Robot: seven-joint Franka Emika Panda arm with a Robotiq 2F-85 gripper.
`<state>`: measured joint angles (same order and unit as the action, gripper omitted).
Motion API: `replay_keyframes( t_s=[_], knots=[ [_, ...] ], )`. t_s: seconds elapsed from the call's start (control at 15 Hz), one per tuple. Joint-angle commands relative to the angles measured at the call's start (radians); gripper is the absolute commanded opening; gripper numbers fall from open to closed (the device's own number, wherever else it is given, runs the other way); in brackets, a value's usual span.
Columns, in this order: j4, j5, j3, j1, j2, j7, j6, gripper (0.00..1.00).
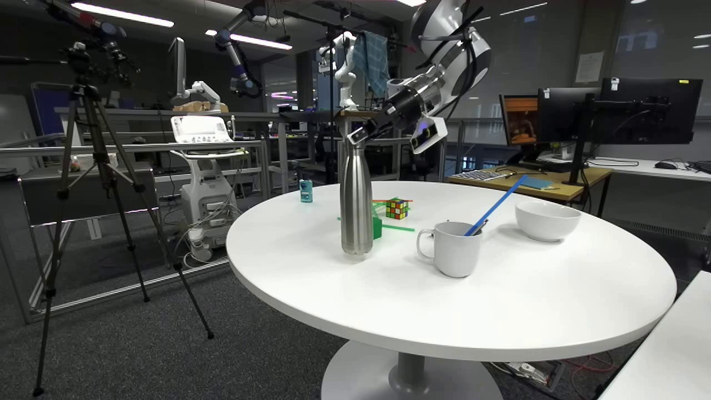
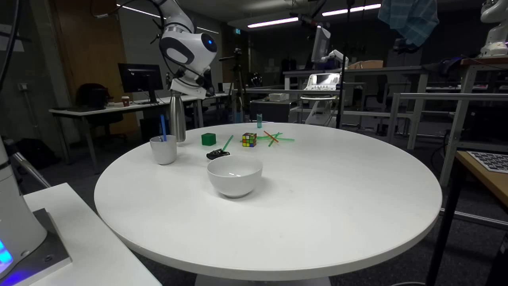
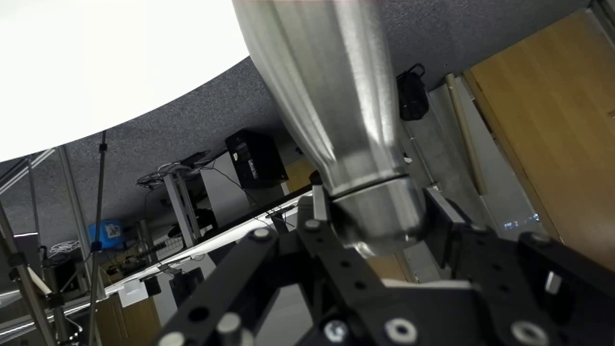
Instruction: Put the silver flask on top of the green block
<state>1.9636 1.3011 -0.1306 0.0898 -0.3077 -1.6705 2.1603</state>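
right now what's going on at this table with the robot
The robot's gripper has the silver flask clamped at its top end, roughly upright. The flask is apart from the green block, not on it yet. Whether its base touches the white table is hard to tell.

Wears black-patched white casing (image 2: 199, 58), looping dark cables (image 1: 471, 58), blue lights (image 2: 210, 41) and a black gripper (image 3: 382, 206) with silver screws (image 3: 401, 330).

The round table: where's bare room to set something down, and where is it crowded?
In an exterior view, the round table is bare from the white bowl to the near rim and the picture's right rim. Crowded: beyond the bowl, among the white mug, silver flask, green block, black object, puzzle cube and loose sticks.
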Motion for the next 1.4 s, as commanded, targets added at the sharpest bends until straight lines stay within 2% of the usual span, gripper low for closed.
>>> replay_keyframes(
  t_s=[0.0, 0.47, 1.33],
  knots=[
    [-0.003, -0.006, 0.012, 0.005, 0.025, -0.010, 0.018, 0.27],
    [-0.026, -0.029, 0.027, 0.005, 0.010, -0.005, 0.096, 0.27],
    [-0.103, -0.110, 0.044, -0.002, 0.006, 0.029, 0.109, 0.27]
  ],
)
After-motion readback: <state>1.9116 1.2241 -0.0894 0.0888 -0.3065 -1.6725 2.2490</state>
